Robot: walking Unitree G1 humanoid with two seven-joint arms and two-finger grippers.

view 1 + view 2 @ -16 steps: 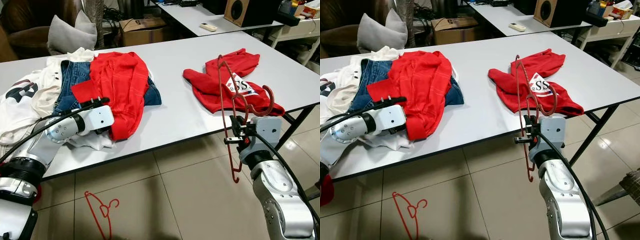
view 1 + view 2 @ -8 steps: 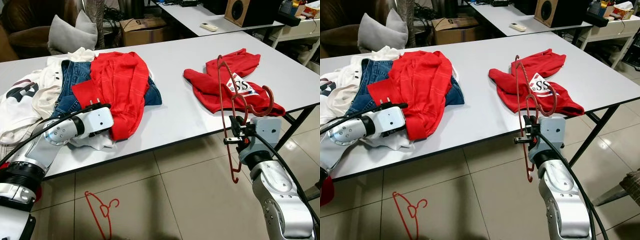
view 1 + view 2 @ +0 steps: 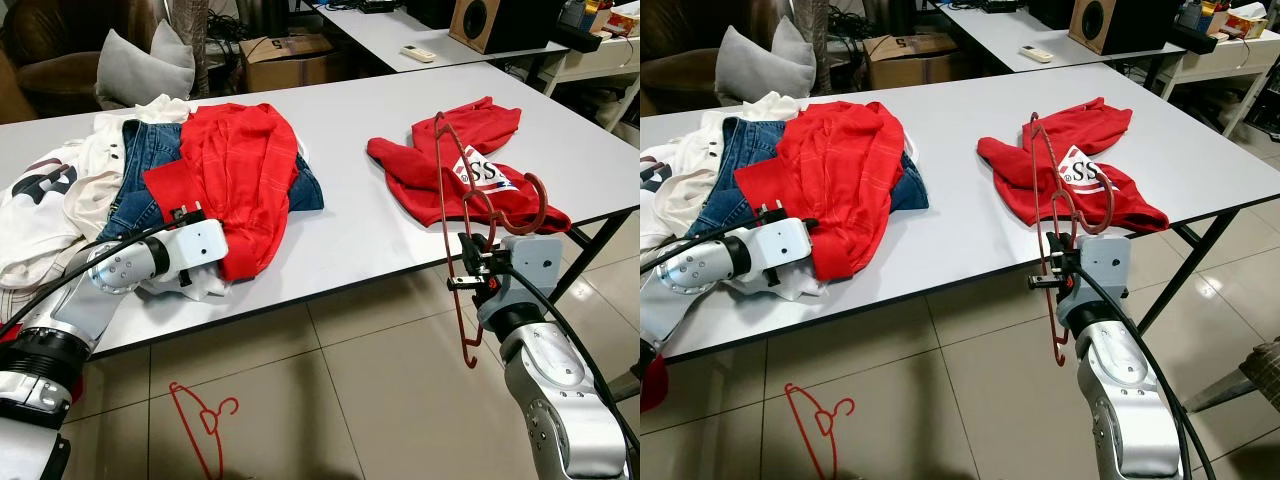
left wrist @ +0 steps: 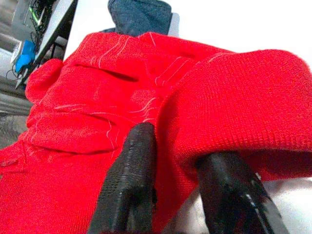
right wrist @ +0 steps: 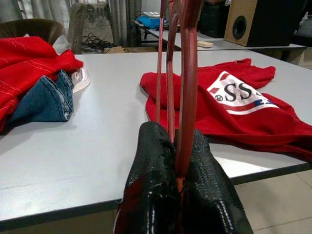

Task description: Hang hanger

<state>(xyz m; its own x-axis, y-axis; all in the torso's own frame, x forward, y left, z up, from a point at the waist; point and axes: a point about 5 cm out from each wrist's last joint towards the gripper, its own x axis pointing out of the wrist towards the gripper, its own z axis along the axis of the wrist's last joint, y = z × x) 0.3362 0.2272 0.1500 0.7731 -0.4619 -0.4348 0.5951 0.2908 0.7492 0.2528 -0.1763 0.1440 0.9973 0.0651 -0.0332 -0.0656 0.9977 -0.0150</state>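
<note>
A dark red hanger (image 3: 443, 170) stands upright at the white table's (image 3: 350, 235) front edge, with my right gripper (image 3: 470, 276) shut near its neck; its hook curls over near a red T-shirt (image 3: 490, 125) with an "SS" print. The right wrist view has the fingers (image 5: 151, 161) clamped on the hanger (image 5: 187, 73). At the table's left, my left gripper (image 3: 186, 214) sits at the hem of a red sweater (image 3: 240, 165). Seen from the left wrist, its fingers (image 4: 131, 185) stand apart, and a fold of the sweater (image 4: 185, 112) lies between them.
Jeans (image 3: 150, 160) and white garments (image 3: 50, 200) are piled under the sweater. A second red hanger (image 3: 205, 420) lies on the tiled floor beneath the table. Behind are a cushion (image 3: 140, 70), a cardboard box (image 3: 285, 55) and another table (image 3: 420, 35).
My left gripper has turned and dropped slightly, so its fingers now straddle the red sweater's hem. The right gripper and its hanger have stayed put.
</note>
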